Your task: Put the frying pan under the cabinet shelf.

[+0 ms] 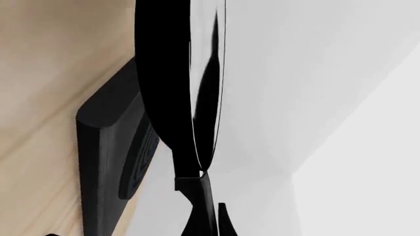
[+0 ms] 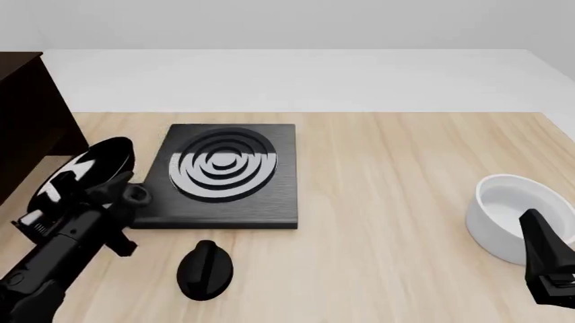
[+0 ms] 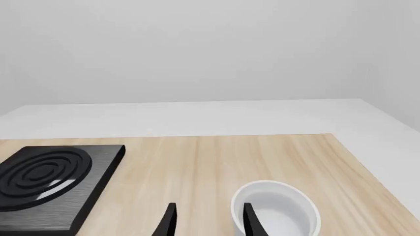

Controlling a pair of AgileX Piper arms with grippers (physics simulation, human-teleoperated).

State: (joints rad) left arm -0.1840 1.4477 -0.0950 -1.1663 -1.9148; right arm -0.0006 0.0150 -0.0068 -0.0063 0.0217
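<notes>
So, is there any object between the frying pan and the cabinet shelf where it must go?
Nothing visible. The left gripper holds the frying pan on edge, close beside the cabinet shelf at the table's left. The stove plate and knob lie on the pan's other side, away from the cabinet.

Cropped and hidden parts
The cabinet shelf point(image 2: 27, 114) is cut off at nine o'clock; the left gripper hides the frying pan's handle.

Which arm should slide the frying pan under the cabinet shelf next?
Left. Its gripper already holds the frying pan tilted up right beside the cabinet shelf; the right gripper sits far off by the white bowl.
</notes>
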